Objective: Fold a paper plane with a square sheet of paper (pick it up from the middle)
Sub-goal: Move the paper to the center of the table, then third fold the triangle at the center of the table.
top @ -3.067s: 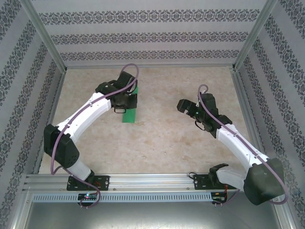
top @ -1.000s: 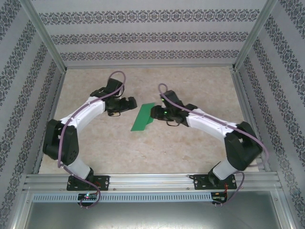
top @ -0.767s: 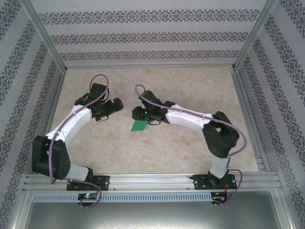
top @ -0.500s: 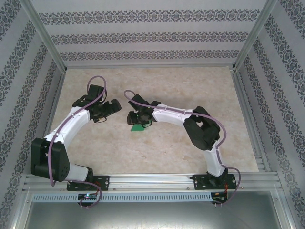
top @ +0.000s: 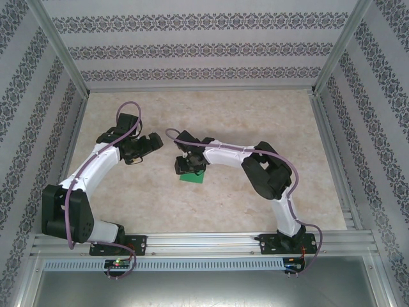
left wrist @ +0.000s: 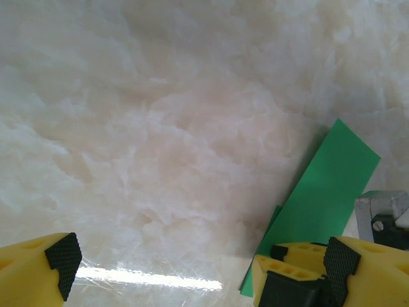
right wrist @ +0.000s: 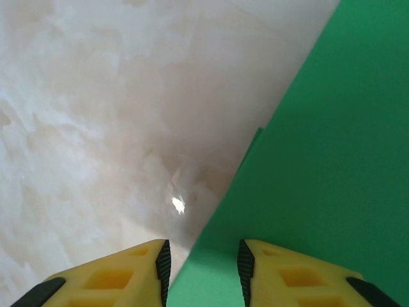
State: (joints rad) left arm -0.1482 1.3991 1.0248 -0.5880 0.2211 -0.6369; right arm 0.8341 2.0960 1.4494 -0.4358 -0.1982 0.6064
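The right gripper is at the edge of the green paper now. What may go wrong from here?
1. The right gripper has one finger over the square sheet of paper and one over the bare table; closing or pushing here may crumple or drag the thin sheet.
2. The left gripper is open and apart from the sheet, so nothing pins it; it may slide on the smooth table.

Two white-shelled arms, left arm (top: 96, 163) and right arm (top: 225, 153), black joints and wrists, a purple cable (top: 130, 103) looping along each, black bases (top: 108, 245) on a silver rail (top: 204, 243), yellow jaws with black ribbed pads (left wrist: 62, 256)
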